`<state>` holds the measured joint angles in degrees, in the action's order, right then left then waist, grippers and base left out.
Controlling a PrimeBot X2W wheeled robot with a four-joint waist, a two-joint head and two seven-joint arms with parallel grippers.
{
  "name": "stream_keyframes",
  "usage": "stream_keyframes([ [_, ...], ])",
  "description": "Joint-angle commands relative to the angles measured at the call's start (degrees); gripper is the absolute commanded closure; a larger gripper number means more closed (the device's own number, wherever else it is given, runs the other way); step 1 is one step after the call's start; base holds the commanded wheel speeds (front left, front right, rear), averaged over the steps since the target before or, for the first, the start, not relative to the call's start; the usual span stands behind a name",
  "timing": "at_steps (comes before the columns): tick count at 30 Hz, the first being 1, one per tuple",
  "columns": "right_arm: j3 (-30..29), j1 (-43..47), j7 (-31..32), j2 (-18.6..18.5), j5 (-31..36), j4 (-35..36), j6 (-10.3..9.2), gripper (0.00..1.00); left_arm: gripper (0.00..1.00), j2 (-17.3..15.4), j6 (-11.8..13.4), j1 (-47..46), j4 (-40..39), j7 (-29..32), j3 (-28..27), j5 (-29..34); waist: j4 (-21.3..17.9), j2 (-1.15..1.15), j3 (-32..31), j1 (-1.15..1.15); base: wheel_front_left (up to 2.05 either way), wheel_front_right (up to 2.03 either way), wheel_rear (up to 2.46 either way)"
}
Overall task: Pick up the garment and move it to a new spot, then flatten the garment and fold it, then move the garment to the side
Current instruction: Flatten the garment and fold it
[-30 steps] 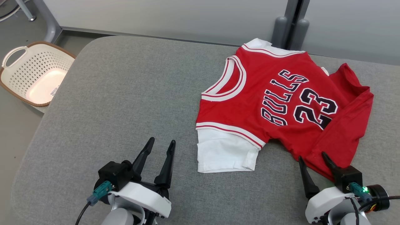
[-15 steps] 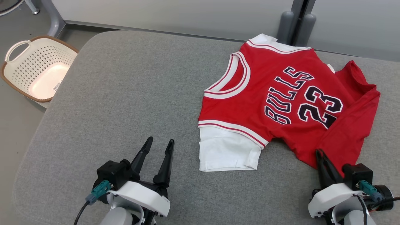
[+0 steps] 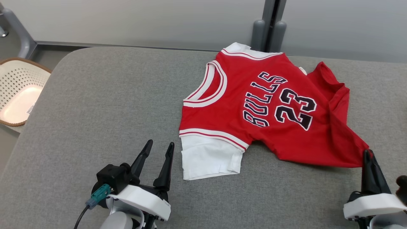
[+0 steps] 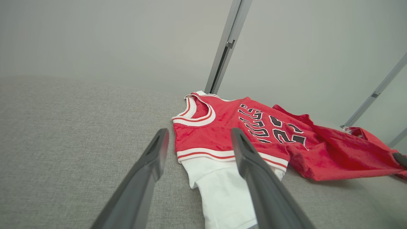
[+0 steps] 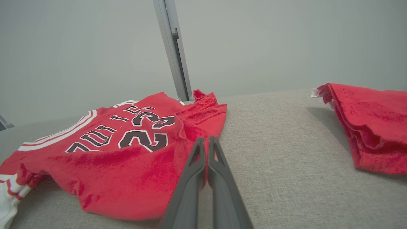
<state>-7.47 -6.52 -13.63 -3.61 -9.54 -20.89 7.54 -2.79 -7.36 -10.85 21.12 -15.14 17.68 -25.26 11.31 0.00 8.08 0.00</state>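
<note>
Flattening step, I'd say — right gripper [image 3: 368, 156] had jaws clenched on a hem corner of the Bulls jersey [image 3: 270, 127] lying on the grey table [image 3: 105, 105], left gripper [image 3: 160, 143] hung w/ jaws released nr its white sleeve [image 3: 210, 156] — next prob. needed lay corner flat + let go.

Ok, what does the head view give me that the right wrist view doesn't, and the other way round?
The head view adds the white basket off the left end of the grey pad, and the left gripper, fingers open, apart from the red jersey. The right wrist view adds a folded red cloth lying apart from the jersey, on that view's right. Both share the jersey spread on the pad, print up, with the right gripper shut on its lower corner.
</note>
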Motion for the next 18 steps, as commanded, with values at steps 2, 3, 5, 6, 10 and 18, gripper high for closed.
stream_keyframes([
  [2, -2.62, 1.7, -0.42, 0.15, -1.09, 0.64, -0.11, 1.0, 0.0, -0.23, -0.15, 0.42, 0.03, 0.03, -0.3, 0.43, -1.68, 0.0, -0.64, 0.0, 0.0, 0.0, 0.0],
  [3, -3.68, 2.19, -0.44, 0.25, -1.4, 0.61, -0.11, 1.0, 0.0, -0.22, -0.16, 0.46, 0.02, 0.03, -0.31, 0.49, -2.09, 0.0, -0.71, 0.0, 0.0, 0.0, 0.0],
  [5, -5.11, 3.09, -0.51, 0.45, -1.14, 0.39, -0.11, 1.0, 0.0, -0.23, -0.17, 0.41, 0.09, 0.03, -0.28, 0.57, -2.8, 0.0, -0.68, 0.0, 0.0, 0.0, 0.0],
  [6, -5.84, 3.45, -0.36, 0.54, -1.11, 0.03, -0.11, 1.0, 0.0, -0.24, -0.12, 0.34, 0.09, 0.03, -0.34, 0.51, -3.15, 0.0, -0.66, 0.0, 0.0, 0.0, 0.0],
  [10, -8.17, 3.74, 1.43, 0.57, -0.86, -2.8, -0.11, 0.0, 0.0, -0.22, -0.14, 0.19, 0.22, 0.03, -0.24, 0.71, -4.33, 0.0, -0.58, 0.0, 0.0, 0.0, 0.0],
  [18, -4.74, 1.45, -1.17, 0.66, 2.0, -1.2, -0.1, 0.0, 0.0, -0.23, -0.15, -0.09, 0.51, 0.03, -0.71, 0.65, -5.64, 0.0, -0.7, 0.0, 0.0, 0.0, 0.0],
])
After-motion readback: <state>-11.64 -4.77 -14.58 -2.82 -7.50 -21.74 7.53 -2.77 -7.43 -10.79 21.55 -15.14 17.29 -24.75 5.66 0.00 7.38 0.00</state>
